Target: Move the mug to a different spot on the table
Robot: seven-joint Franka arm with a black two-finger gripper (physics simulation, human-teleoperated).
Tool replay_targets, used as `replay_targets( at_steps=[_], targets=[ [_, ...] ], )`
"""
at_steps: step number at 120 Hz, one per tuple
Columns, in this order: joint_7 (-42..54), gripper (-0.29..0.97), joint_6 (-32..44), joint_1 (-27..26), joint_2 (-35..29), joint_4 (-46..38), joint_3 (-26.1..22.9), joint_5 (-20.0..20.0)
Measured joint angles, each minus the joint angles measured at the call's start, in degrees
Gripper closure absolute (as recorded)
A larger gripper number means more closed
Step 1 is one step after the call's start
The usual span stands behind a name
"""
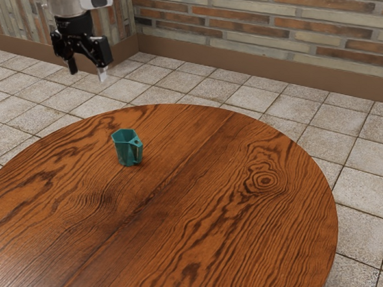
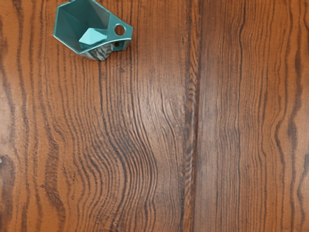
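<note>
A small teal mug (image 1: 127,147) with angular facets stands upright on the round wooden table (image 1: 238,237), toward the exterior view's left of its middle, its handle facing the exterior view's right. In the wrist view the mug (image 2: 89,28) is seen from above, its hollow inside showing, with its handle alongside. My black gripper (image 1: 87,69) hangs high above the table's far left edge, well above and behind the mug, its two fingers apart with nothing between them.
The table's wood grain runs across the whole top, with a dark knot (image 1: 264,181) toward the exterior view's right. Grey floor tiles (image 1: 297,111) and a brick wall (image 1: 264,18) lie beyond the table.
</note>
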Motion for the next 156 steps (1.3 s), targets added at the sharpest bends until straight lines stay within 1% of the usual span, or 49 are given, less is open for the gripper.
replay_targets(
  at_steps=[13, 21, 39, 49, 59, 72, 78, 89, 112, 135, 156],
  targets=[
    [-0.33, 0.02, 1.73, 2.50, 0.23, -1.01, -0.38, 0.63],
    [-2.18, 0.02, 2.48, 5.29, 0.17, -2.37, -1.93, 0.99],
    [-10.11, 0.02, 4.54, 11.44, 0.13, -7.75, -6.30, 1.31],
    [-15.88, 0.02, 6.60, 12.74, 0.48, -11.68, -7.54, 1.10],
    [-21.69, 0.02, 9.41, 11.42, 2.94, -13.82, -7.81, 0.90],
    [-29.18, 0.02, 13.68, 3.45, 6.97, -14.23, -7.89, -0.01],
    [-32.49, 0.02, 16.22, 1.71, 9.04, -14.08, -7.93, -0.32],
    [-38.74, 0.02, 21.15, 1.27, 12.30, -13.45, -7.88, -0.66],
    [-50.35, 0.02, 27.91, 2.56, 22.30, -5.47, -7.29, -0.75],
    [-62.18, 0.02, 33.63, 2.73, 27.66, -3.67, -6.21, -0.67],
    [-70.63, 0.02, 38.26, 2.61, 32.31, -2.04, -4.84, -0.48]
  ],
)
